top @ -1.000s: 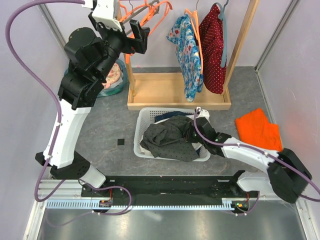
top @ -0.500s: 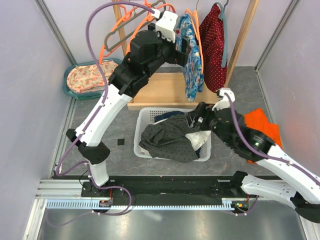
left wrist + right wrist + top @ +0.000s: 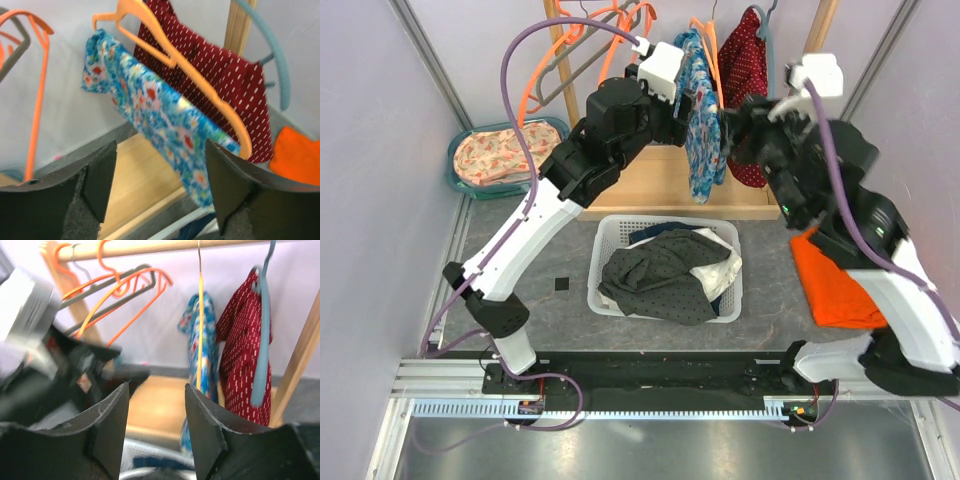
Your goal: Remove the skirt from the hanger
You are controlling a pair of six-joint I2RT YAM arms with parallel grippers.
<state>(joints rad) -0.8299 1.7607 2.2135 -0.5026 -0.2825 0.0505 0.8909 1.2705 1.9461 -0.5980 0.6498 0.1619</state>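
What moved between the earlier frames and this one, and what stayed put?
The left gripper swung right from the left end of the wooden rack to the blue floral garment, jaws open. The right gripper rose out of the basket up beside the red dotted garment, also open. Nothing grasped. Both garments stay hung; basket and orange cloth unmoved.

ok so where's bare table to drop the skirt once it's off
Widest bare grey patch: left of the white basket, below the teal basin, around the small black square. A narrow strip separates basket and orange cloth. Crowded: the wooden rack, hung with the blue floral garment.
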